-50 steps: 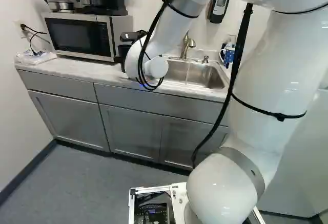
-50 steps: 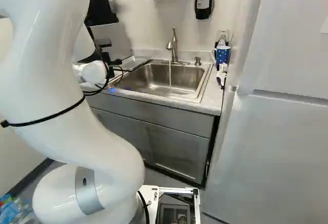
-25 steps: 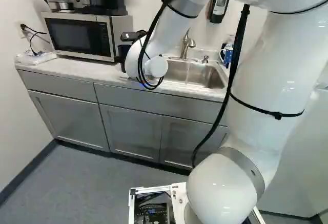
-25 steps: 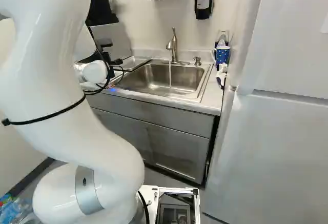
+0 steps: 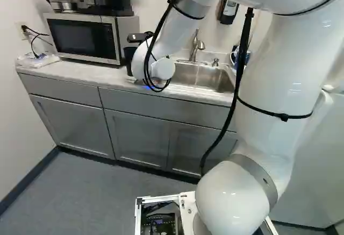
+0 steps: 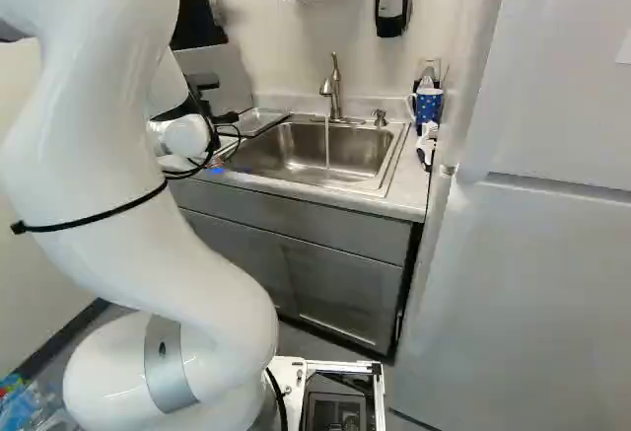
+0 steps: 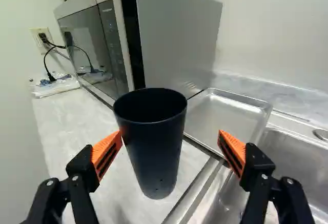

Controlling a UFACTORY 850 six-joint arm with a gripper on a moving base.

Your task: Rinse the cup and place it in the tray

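The jaws of your gripper stand wide apart, with the dark cup between them, mouth up and ungripped. It stands upright on the counter, close to the sink's edge. The pad away from the sink is very near the cup's wall, and you can't tell whether it touches; the sink-side pad has a clear gap.

Just beyond the cup, the shallow metal tray lies between the microwave and the sink. Farther along, water runs from the faucet into the basin. Past that, a blue spotted mug stands near the fridge.

You look to be at the pick-up, with rinsing and placing both ahead. Centre the jaws on the cup first, bringing the sink-side pad nearer, then close; if you close off-centre, one pad may push the cup and tip it. The wall narrows toward the base, so check that your grip doesn't slip before lifting. Then raise it clear of the tray's rim, carry it under the stream, tip the water out, and come back to the tray.
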